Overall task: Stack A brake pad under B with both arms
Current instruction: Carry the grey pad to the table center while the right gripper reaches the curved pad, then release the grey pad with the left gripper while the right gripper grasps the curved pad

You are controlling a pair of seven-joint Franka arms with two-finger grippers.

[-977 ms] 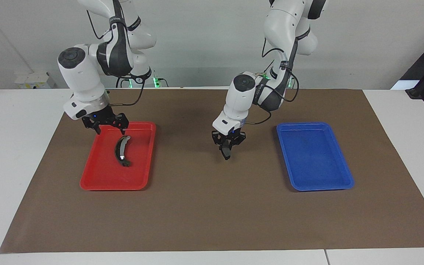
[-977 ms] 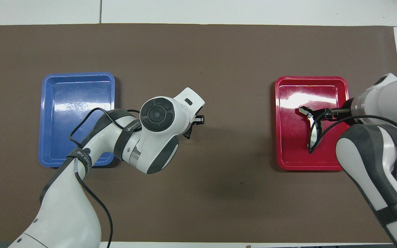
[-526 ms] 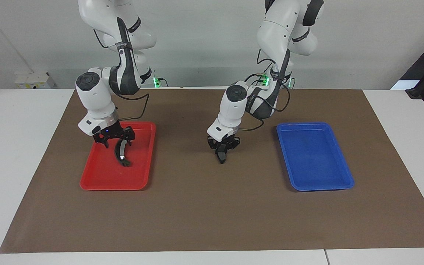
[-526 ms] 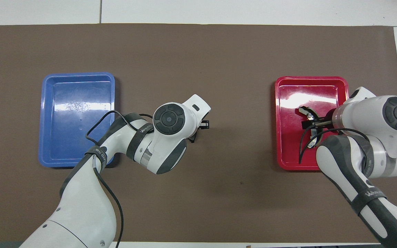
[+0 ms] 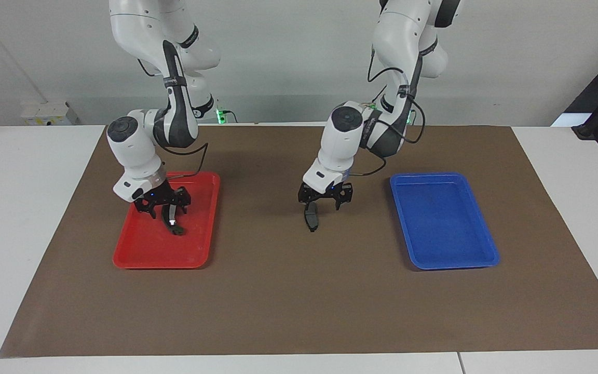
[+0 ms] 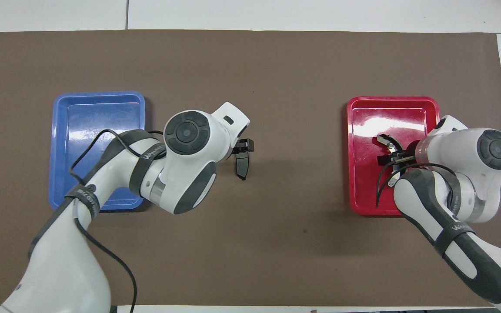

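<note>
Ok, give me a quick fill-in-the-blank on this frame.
1. The pad lies on the brown ___.
2. The left gripper, over the pad, is ___.
3. The right gripper is over the ___ in the red tray.
Missing: mat; open; shoe.

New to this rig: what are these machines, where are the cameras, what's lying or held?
Two white robot arms with black two-finger grippers work over a brown mat. One picture faces them from across the table; the other looks down from above them. The open left gripper hangs over a short, flat, dark-grey brake pad lying on the mat. The right gripper is down at a longer curved dark brake shoe with a silver strip, in a red tray. A blue tray sits toward the left arm's end.
</note>
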